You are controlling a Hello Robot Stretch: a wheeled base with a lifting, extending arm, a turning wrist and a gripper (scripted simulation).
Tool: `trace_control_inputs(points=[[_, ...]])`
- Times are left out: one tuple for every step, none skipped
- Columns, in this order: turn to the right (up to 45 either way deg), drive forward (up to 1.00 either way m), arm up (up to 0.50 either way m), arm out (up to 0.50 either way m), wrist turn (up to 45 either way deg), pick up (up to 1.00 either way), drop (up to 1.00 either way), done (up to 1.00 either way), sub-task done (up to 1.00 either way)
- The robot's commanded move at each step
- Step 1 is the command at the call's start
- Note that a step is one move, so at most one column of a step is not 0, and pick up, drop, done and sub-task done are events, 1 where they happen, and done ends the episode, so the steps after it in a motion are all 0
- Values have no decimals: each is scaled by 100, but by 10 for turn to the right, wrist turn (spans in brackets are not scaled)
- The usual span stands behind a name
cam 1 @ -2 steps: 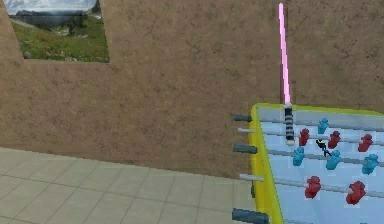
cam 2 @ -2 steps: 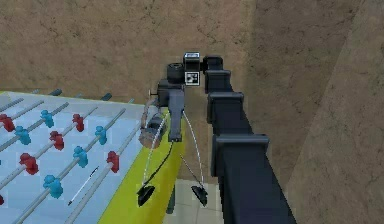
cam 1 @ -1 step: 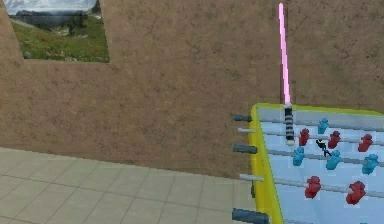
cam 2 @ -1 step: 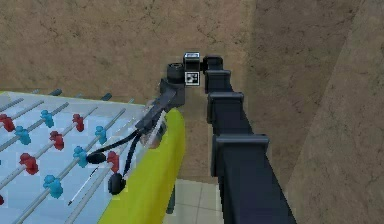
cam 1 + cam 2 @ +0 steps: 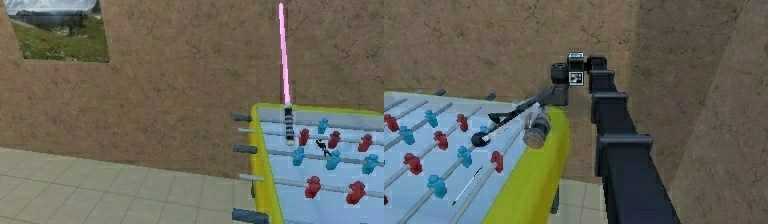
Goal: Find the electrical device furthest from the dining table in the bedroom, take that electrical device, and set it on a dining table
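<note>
My gripper (image 5: 484,136) reaches over a foosball table (image 5: 534,185) with a yellow rim, its thin fingers (image 5: 512,116) slanting down toward the playfield. A short grey cylinder (image 5: 536,130) sits close by the fingers above the rim. Since the table's surface lies behind the gripper's far end, I cannot tell whether it holds anything. In the forward view the same foosball table (image 5: 262,160) stands at the lower right. A thin pink rod with a striped dark handle (image 5: 287,90) rises upright at its far edge. A small black thing (image 5: 322,148) lies among the figures.
Red and blue figures (image 5: 334,160) on metal rods cover the playfield. A rough brown wall (image 5: 180,90) stands close behind the table, with a landscape picture (image 5: 62,30) at the upper left. Pale tiled floor (image 5: 100,190) stretches to the forward view's left. The dark arm (image 5: 624,150) rises along the arm side view's right.
</note>
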Motion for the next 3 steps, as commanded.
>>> trace_control_inputs(points=[[0, 0, 0, 0, 450, 0, 0, 0, 0], [0, 0, 0, 0, 60, 0, 0, 0, 0], [0, 0, -14, 0, 0, 0, 0, 0, 0]])
